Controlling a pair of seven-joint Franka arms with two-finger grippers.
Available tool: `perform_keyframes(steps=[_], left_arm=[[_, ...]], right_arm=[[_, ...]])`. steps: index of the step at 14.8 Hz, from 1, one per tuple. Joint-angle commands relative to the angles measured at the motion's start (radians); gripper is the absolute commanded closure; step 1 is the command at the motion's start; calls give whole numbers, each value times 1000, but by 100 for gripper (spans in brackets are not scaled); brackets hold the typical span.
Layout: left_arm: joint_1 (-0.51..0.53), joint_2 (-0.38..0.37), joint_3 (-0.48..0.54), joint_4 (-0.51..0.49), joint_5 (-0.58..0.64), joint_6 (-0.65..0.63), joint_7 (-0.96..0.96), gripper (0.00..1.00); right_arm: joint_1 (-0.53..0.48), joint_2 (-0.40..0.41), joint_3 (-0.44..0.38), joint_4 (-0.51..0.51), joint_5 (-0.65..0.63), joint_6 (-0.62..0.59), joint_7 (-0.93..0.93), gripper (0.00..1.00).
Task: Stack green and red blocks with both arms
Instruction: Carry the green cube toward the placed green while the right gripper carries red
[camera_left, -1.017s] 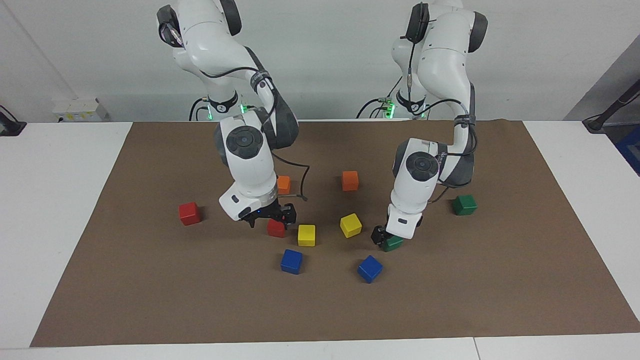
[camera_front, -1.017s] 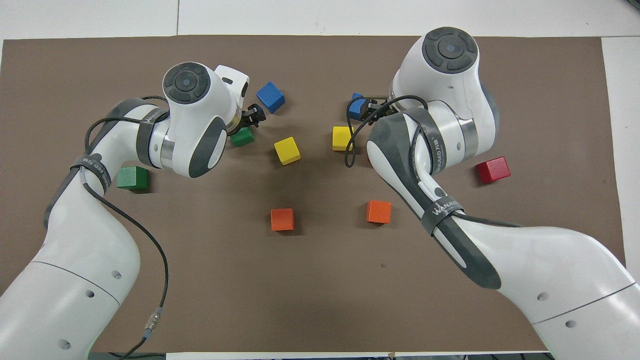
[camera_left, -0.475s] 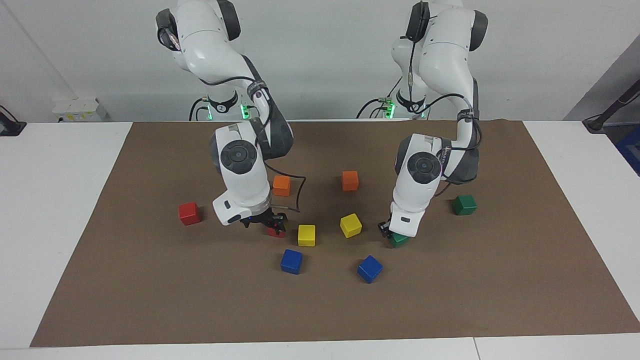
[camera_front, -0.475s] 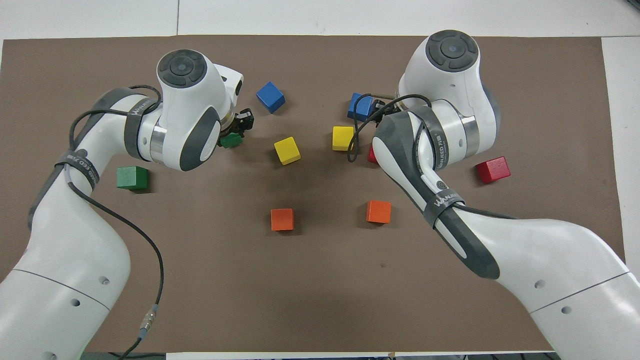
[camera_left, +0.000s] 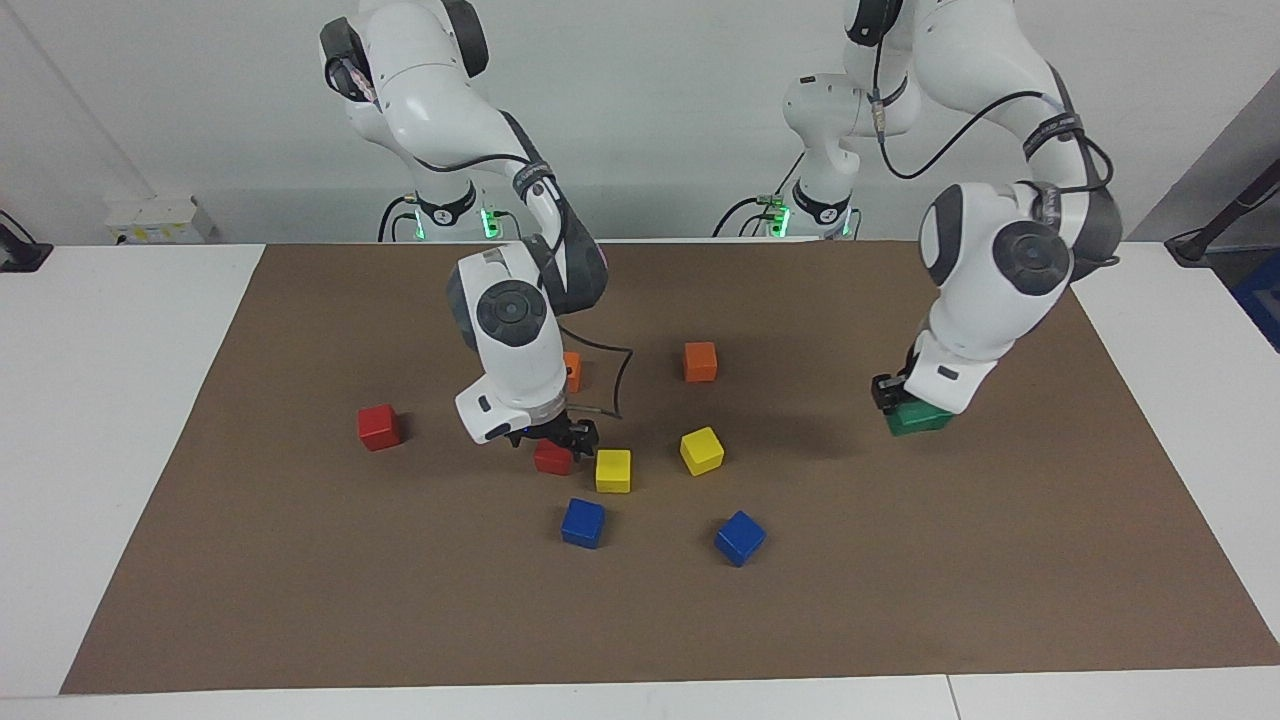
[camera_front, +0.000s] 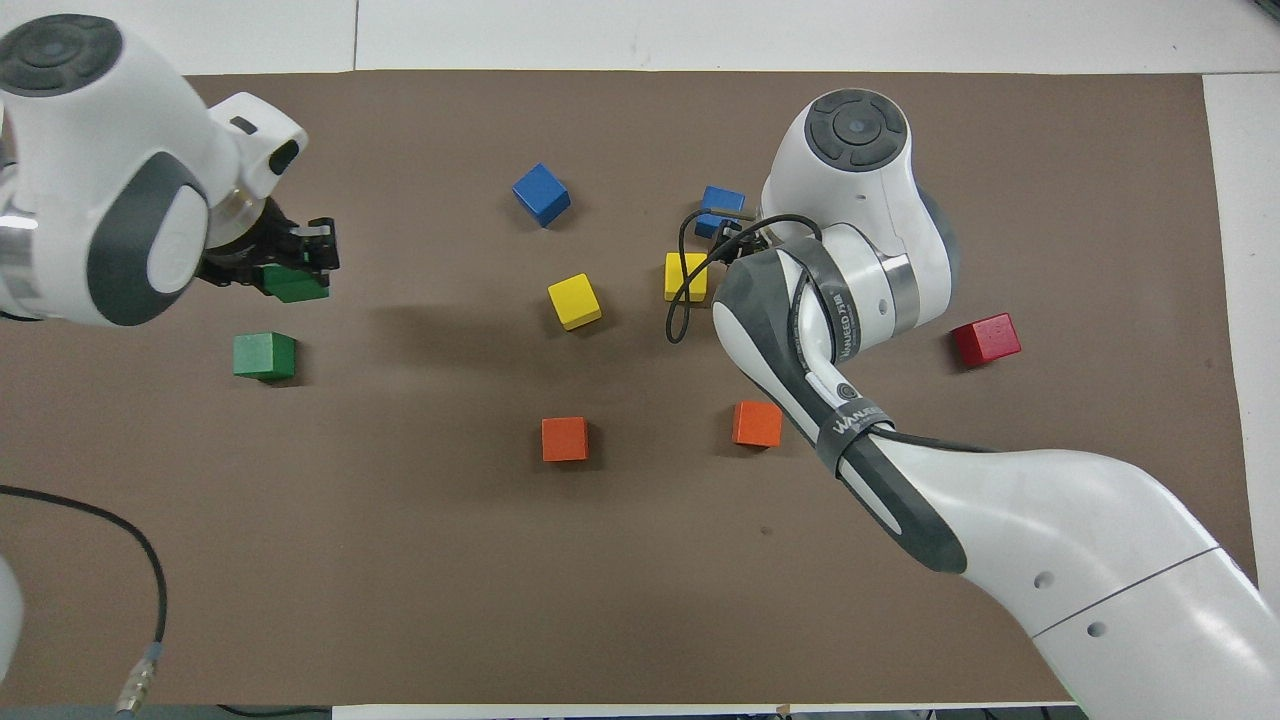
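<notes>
- Left hand (camera_front: 290, 262) is up in the air with a green block (camera_front: 296, 286) pinched between its fingers, over the brown mat (camera_left: 1000, 560) at the left arm's end of the surface.
- In the facing view the held block hangs in front of the second green block (camera_left: 918, 421); the two do not touch. From overhead the second green block (camera_front: 265, 356) shows clear of the hand, on the mat.
- Right hand (camera_left: 560, 437) is low over a red block (camera_left: 552, 458), fingers open. Whether the block rests on the mat or is just off it, I cannot tell.
- That red block lies just beside a yellow block (camera_left: 613, 470).
- The other red block (camera_left: 379, 427) sits alone on the mat toward the right arm's end.
- Also on the mat: a second yellow (camera_left: 701, 450), two blue (camera_left: 583, 523) (camera_left: 740, 537), two orange (camera_left: 700, 361) (camera_left: 572, 370).
</notes>
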Motion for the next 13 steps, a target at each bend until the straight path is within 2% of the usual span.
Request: perform_keyframes(steps=[1, 3, 7, 9, 10, 11, 12, 13], left_arm=[[61, -61, -7, -120, -13, 12, 211, 100], [105, -78, -9, -169, -23, 30, 240, 100], [147, -133, -7, -330, -65, 199, 305, 100], [153, -138, -7, -346, -65, 236, 328, 100], [153, -138, -7, -346, -65, 237, 337, 100], [156, -140, -6, -349, -65, 237, 339, 100], [163, -140, -7, -355, -65, 237, 337, 100], [166, -141, -7, -359, -65, 237, 335, 100]], right_arm=[[-7, -57, 2, -133, 10, 108, 1, 4], [-13, -59, 2, -162, 10, 136, 0, 4], [-16, -59, 2, -192, 10, 187, -17, 4], [-10, -57, 2, -192, 10, 187, -14, 7], [-7, -59, 2, -192, 10, 185, -10, 22], [-7, -59, 2, -192, 10, 185, -8, 45], [-6, -59, 2, -192, 10, 184, -8, 60], [-4, -60, 2, -192, 10, 182, -8, 80]])
